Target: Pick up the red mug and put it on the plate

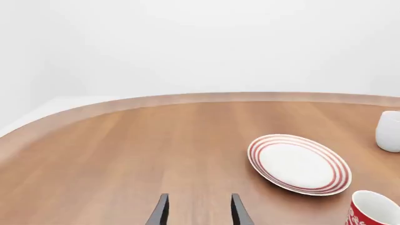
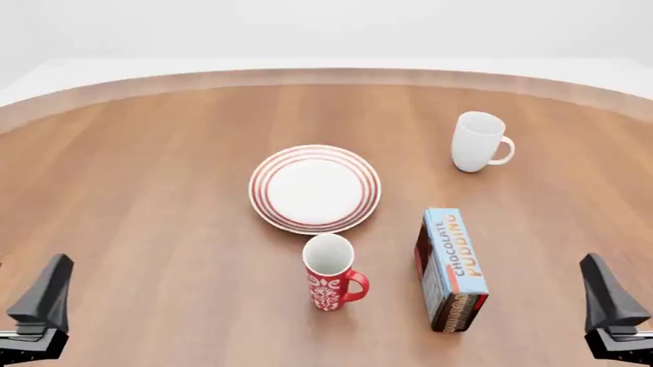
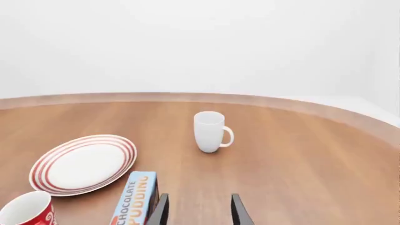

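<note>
Front view: the red mug (image 2: 331, 272) stands upright on the wooden table (image 2: 153, 199), just on the near side of the plate (image 2: 315, 188), close to its rim but apart from it; handle turned toward the right side. The plate is bare. A chocolate pudding box (image 2: 450, 269) lies on its long narrow side near the mug's handle side, and a plain white mug (image 2: 478, 142) sits well apart, further back on the right. The left gripper (image 1: 197, 211) and right gripper (image 3: 197, 209) both rest low at the near corners of the table, well away from everything; each wrist view shows two dark fingers spread with table visible between them, nothing held. Judgement: the task has not begun — this is the approach step, mug untouched. The mug sits roughly midway between the arms, so either could take it. Reaching from the right means passing the box and meeting the handle; the left side looks freer. The next move calls for bringing spread fingers around the mug's body or rim, closing, lifting clear, then a short carry forward onto the plate's centre.
</note>
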Controlling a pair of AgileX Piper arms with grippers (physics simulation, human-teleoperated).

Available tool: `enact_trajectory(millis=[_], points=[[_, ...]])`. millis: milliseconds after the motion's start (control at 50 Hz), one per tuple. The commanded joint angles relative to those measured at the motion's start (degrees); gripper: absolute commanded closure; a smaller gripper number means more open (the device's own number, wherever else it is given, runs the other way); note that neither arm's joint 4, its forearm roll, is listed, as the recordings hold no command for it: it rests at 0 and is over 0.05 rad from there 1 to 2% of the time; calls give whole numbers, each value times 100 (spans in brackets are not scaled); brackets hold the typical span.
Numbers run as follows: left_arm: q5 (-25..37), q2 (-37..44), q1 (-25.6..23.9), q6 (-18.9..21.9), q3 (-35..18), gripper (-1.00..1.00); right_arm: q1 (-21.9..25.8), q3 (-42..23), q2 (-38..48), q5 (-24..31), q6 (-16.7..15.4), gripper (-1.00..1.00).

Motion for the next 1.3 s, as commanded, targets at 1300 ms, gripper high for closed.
enact_trajectory(millis=[1300], points=[[-6, 25, 0, 0, -15, -100, 2950, -5165, 4299, 3101, -479, -100]])
